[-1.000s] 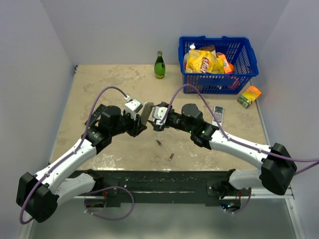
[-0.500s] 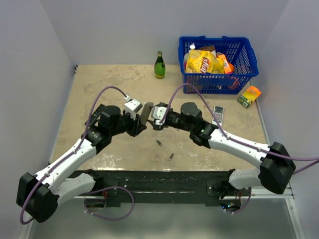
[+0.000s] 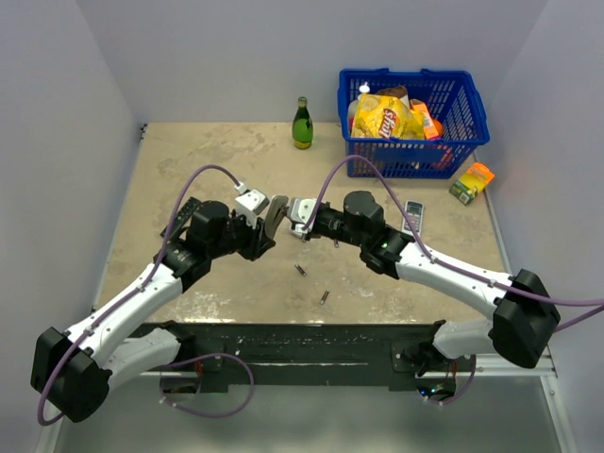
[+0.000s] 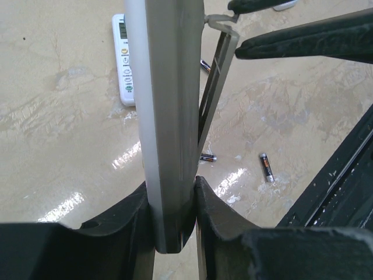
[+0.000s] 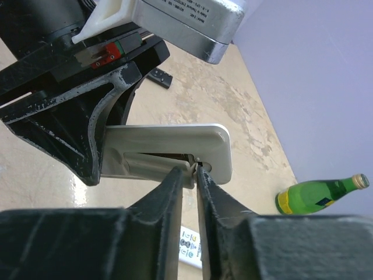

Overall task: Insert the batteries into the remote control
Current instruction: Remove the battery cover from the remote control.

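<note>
While my left claw (image 4: 173,201) clamps the grey-backed rectangular plastic remote control (image 4: 166,116) on edge, my right claw (image 5: 195,170) is closing on the end of its thin grey battery cover (image 4: 213,93).
Three small dark metallic cylinder batteries (image 3: 300,270) lie on the beige table (image 3: 189,160), at four to five o'clock from the remote.

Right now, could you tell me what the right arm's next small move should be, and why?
Probably close the right fingers on the cover to grip it. It stands angled off the remote's back, its far end at the right fingertips. The left fingers clamp the remote, and three batteries lie on the table.
</note>
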You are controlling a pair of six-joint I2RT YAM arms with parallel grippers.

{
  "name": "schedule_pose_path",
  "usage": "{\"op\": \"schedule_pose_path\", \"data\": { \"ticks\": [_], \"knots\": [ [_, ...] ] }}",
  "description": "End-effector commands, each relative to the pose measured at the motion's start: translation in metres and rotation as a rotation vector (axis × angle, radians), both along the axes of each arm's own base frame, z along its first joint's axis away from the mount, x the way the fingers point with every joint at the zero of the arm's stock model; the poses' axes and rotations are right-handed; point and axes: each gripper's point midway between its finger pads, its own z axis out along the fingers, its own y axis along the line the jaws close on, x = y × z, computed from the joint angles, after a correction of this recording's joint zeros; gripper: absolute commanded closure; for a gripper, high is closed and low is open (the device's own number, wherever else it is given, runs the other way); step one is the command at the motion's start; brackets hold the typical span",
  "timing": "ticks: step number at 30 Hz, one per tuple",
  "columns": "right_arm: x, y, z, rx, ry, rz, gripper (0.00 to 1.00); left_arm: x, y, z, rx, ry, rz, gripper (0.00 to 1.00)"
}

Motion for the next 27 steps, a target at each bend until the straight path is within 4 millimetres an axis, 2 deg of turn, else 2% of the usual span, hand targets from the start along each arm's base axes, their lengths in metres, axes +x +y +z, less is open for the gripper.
{"op": "schedule_pose_path", "data": {
  "ticks": [1, 4, 9, 17, 27],
  "knots": [
    [-0.013, 0.005, 0.007, 0.002, 0.010, 0.056, 0.85, 0.015, -0.003, 0.033, -0.058, -0.099, 0.038, 1.00],
    [-0.013, 0.003, 0.008, 0.001, 0.008, 0.052, 0.88, 0.016, -0.002, 0.032, -0.054, -0.095, 0.046, 1.00],
    [-0.007, 0.002, 0.004, -0.010, 0.006, 0.025, 1.00, 0.016, -0.004, 0.027, -0.045, -0.080, 0.028, 1.00],
    [0.007, -0.005, 0.005, -0.008, 0.017, -0.002, 1.00, 0.013, -0.008, 0.021, -0.037, -0.056, -0.003, 1.00],
    [0.025, -0.018, 0.006, -0.011, 0.027, -0.050, 1.00, 0.019, -0.003, 0.008, 0.003, -0.012, 0.046, 1.00]
  ]
}}
